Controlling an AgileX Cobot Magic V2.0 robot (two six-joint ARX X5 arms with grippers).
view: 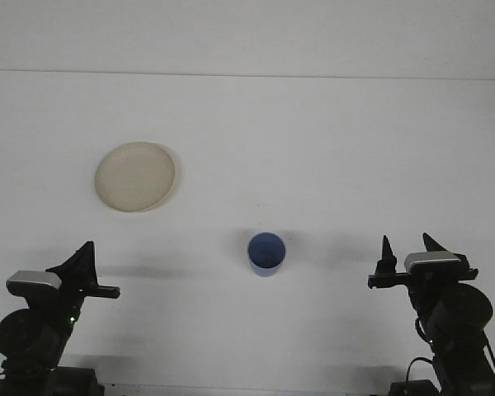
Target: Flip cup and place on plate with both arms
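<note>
A blue cup (266, 253) stands on the white table, a little right of the middle. The beige plate (135, 176) lies further back on the left, with nothing on it. My left gripper (84, 254) is low at the front left, well apart from the cup and the plate; it shows as one dark pointed shape seen from the side. At the front right my right gripper (406, 241) stands open, its two tips pointing away from me, empty and roughly level with the cup but well to its right.
The table's far edge (247, 73) meets a plain wall at the back. Both arm bases sit at the near edge.
</note>
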